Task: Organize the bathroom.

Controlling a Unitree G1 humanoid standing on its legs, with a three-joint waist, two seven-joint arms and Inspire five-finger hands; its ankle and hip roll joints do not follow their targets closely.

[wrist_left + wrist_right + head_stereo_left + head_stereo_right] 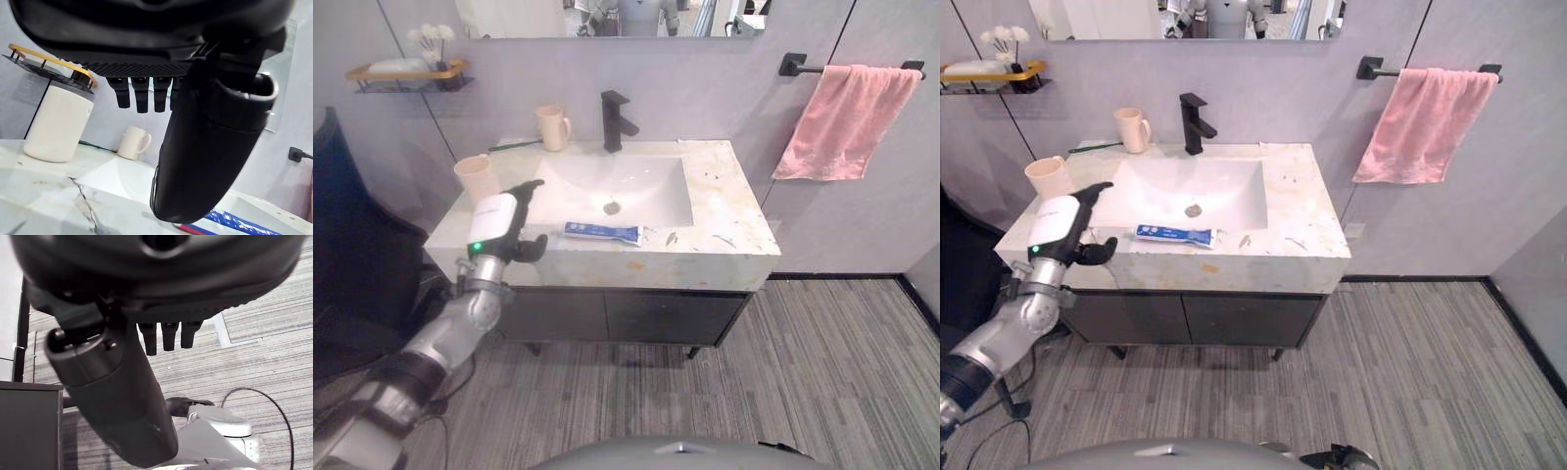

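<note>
The toothpaste (601, 232) lies flat on the counter's (724, 230) front edge, just before the basin (636, 191), so we judge the tidying hardly begun. We see a toothbrush (514, 146) lying loose at the back left corner beside a mug (551, 127), and a cup (477, 177) standing on the left edge; neither holds anything that we can see. Our left hand (514, 220) hovers over the front left corner, near the toothpaste but apart from it, fingers straight and relaxed, holding nothing. Our right hand (146, 333) hangs over the floor, fingers likewise slack and empty. The towel (847, 119) already hangs on its rail (803, 68); gathering toothpaste and toothbrush into a cup looks left to do
</note>
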